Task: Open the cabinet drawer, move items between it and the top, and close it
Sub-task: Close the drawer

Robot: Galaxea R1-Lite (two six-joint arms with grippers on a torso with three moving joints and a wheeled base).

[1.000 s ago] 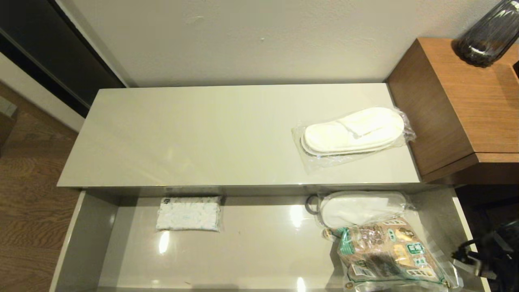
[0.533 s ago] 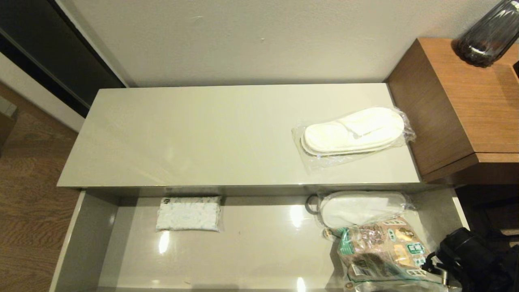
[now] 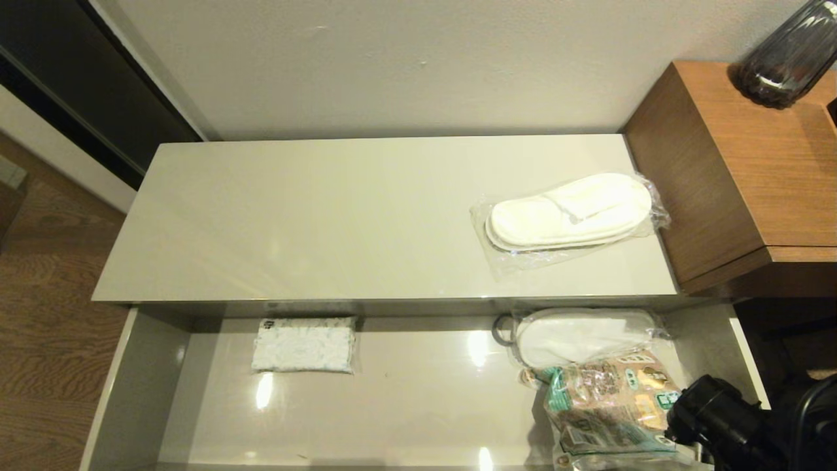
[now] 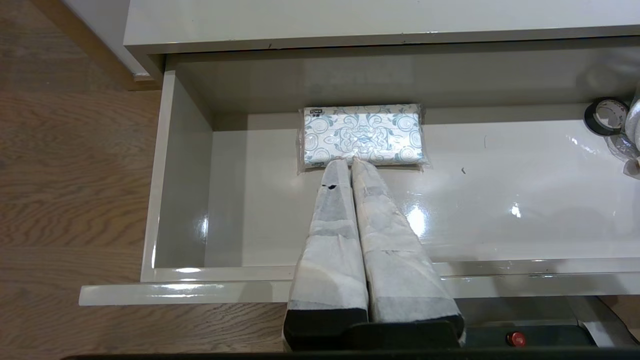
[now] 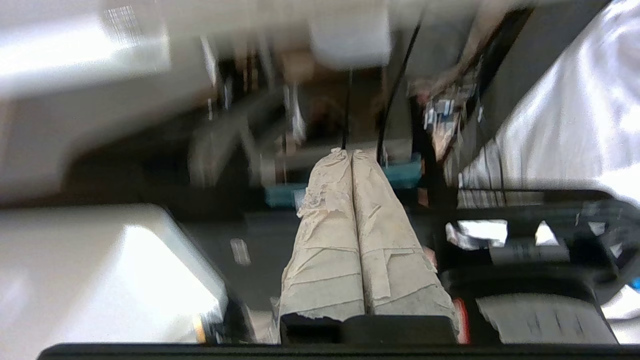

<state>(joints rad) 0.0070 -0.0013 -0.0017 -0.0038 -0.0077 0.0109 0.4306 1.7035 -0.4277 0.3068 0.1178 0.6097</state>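
2 slipper bags [image 3: 579, 337], printed bag [image 3: 605, 409], tissue packet [image 4: 362, 135], open drawer [image 4: 185, 165], both end effectors [image 4: 351, 162] [image 5: 351, 154] closed empty.

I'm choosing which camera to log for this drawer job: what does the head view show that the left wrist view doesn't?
Only the head view shows the bagged slippers on the top, a second slipper bag in the drawer, the brown-and-green printed bag, the wood-grain unit and the right arm.

Only the left wrist view shows the left gripper, jaws shut, and the drawer's front edge.

Both show the open drawer, the white packet and the black ring.
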